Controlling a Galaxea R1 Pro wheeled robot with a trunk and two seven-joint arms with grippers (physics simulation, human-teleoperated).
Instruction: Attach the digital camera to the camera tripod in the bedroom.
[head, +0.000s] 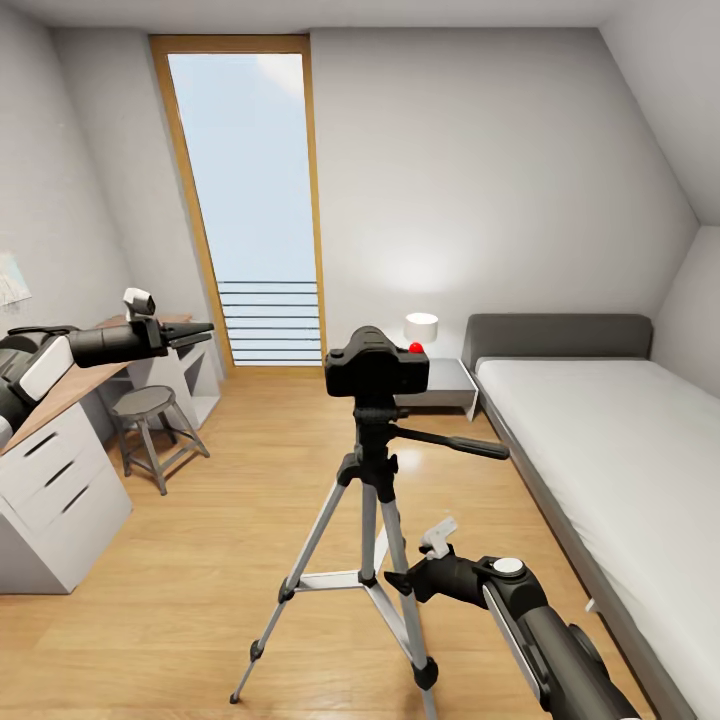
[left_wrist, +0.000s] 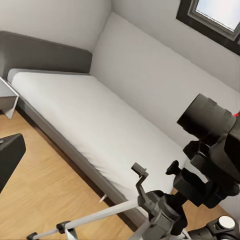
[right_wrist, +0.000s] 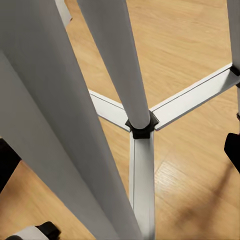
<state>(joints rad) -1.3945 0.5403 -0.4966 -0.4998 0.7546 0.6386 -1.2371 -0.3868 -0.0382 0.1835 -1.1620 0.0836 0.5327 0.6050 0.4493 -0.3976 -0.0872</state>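
The black digital camera with its red button sits on top of the camera tripod's head in the middle of the bedroom, and the pan handle sticks out toward the bed. The left wrist view shows the camera and the tripod from the side. My left gripper is held high at the left, open and empty, well away from the camera. Low beside the tripod's legs, my right gripper is open. The right wrist view looks closely at the silver legs and the brace hub.
A grey bed runs along the right wall. A wooden desk with white drawers and a short metal stool stand at the left. Behind the tripod are a nightstand with a white lamp and a tall window.
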